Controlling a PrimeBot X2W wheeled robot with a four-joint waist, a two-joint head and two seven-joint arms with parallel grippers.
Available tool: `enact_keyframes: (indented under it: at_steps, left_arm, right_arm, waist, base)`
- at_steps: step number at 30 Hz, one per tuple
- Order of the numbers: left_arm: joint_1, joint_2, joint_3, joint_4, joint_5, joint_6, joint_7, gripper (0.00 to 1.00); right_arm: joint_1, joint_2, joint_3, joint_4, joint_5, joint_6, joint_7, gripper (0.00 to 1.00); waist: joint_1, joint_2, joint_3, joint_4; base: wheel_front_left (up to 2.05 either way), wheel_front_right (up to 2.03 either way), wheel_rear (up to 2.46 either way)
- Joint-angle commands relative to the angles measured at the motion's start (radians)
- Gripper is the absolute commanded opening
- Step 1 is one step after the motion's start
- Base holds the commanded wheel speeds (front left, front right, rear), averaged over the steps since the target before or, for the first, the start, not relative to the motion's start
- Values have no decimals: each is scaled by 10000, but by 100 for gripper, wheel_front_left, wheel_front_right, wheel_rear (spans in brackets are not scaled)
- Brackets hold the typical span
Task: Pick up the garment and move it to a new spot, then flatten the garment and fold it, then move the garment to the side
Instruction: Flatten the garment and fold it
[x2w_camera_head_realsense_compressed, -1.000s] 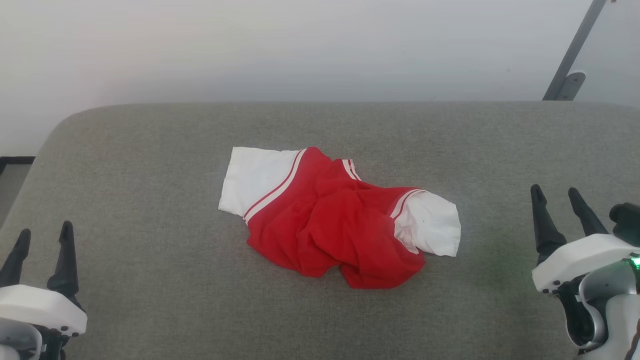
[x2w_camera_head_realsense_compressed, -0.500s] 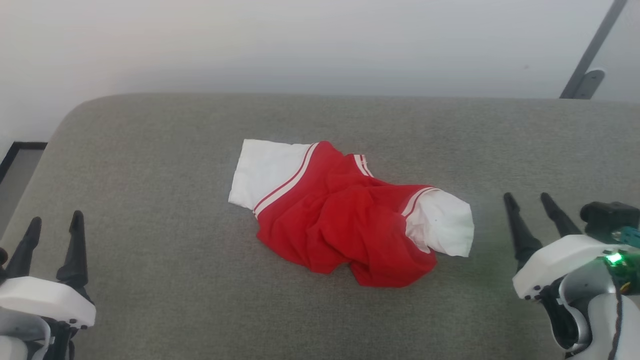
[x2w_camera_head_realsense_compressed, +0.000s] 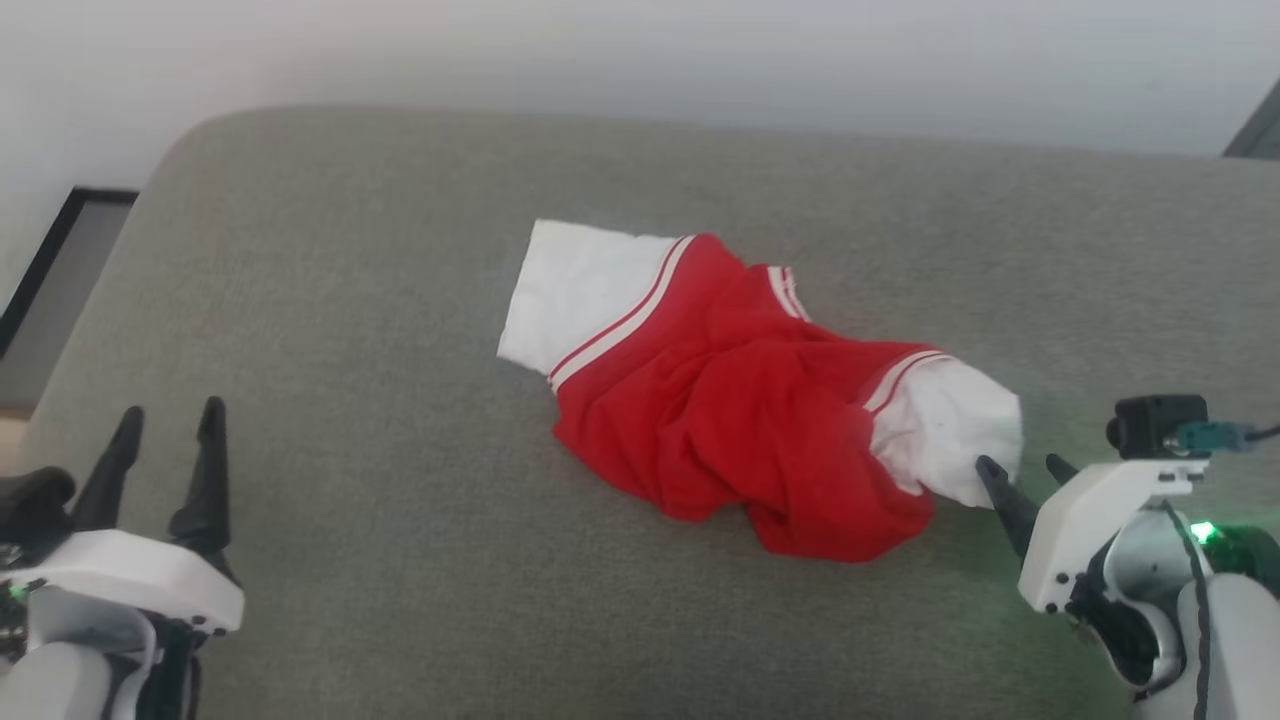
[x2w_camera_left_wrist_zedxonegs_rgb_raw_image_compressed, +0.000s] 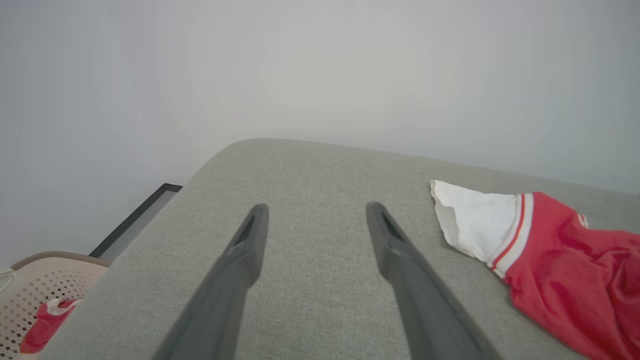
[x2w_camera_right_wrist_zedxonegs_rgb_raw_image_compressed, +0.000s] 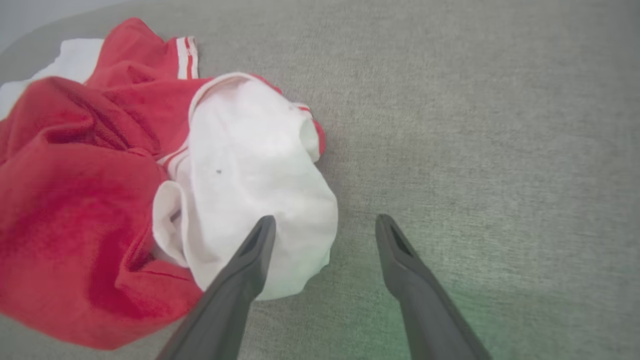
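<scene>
Right pincer moved down beside garment, spread wide, gripping nothing, left pincer spread too.

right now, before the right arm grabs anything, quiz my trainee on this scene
1. True or false: the right gripper is shut on the crumpled red soft-fabric jersey shirt with white sleeves.
2. Which part of the shirt is nearest the right gripper? A) a white sleeve B) the red middle C) the striped trim at the far edge
3. Fill in: the left gripper is ___, over bare grey woven cushion.
Key: 1 false, it is open; 2 A; 3 open.
</scene>
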Motion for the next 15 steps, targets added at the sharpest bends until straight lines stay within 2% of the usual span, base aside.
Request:
enact_keyframes:
  at_steps: [1,7,8,9,10,15]
  left_arm:
    - [-212,-117,-83,117,183,-80,-92,100]
    - [-673,-389,-317,489,211,-269,-231,100]
    - [-738,-412,-328,553,200,-294,-256,100]
    - [-799,-416,-351,622,212,-332,-284,100]
    - [-860,-426,-367,682,231,-358,-312,100]
    - [-1076,-517,-421,950,235,-477,-401,100]
  right_arm:
    - [-187,-8,-53,-17,-123,4,414,100]
    - [-408,45,-144,44,-432,4,1757,100]
    - [-412,27,-86,59,-499,4,1934,84]
    - [-444,19,-35,39,-513,4,2052,25]
    - [-494,15,-41,8,-517,4,2110,0]
    - [-629,-101,-88,-344,-346,4,2522,0]
  waist:
    - [0,0,309,247]
    - [0,0,736,523]
    - [0,0,776,549]
    - [0,0,812,573]
    - [0,0,844,590]
    - [0,0,910,586]
  base:
    - [0,0,0]
    - [0,0,0]
    - [0,0,0]
    - [0,0,0]
    - [0,0,0]
    - [0,0,0]
